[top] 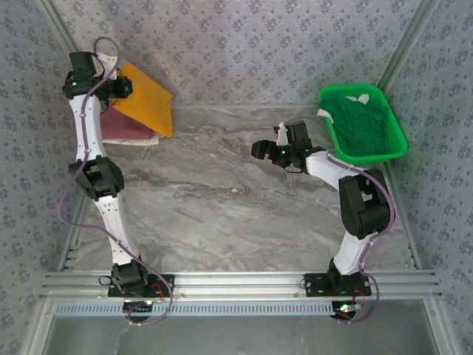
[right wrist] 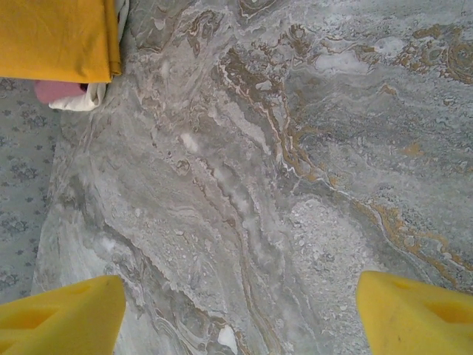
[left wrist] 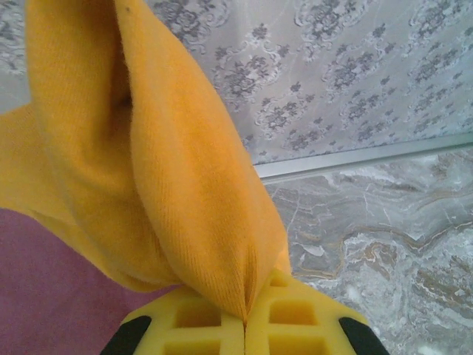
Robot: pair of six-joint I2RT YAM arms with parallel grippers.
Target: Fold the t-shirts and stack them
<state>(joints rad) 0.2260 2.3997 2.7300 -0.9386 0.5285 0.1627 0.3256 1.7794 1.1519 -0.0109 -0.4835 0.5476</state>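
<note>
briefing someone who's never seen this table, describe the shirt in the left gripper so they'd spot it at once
On the marble table, look to the far left corner by the patterned wall, where a pile of shirts sits. The orange-yellow t-shirt lies on top, pinched in the left gripper. Its bright colour sets it apart from the dusty red shirt and white shirt beneath.

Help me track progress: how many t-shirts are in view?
4. The orange-yellow t-shirt hangs from the shut left gripper, far left; the dusty red t-shirt and the white t-shirt lie stacked under it; the green t-shirt sits bunched in the basket, which may hide more.
</note>
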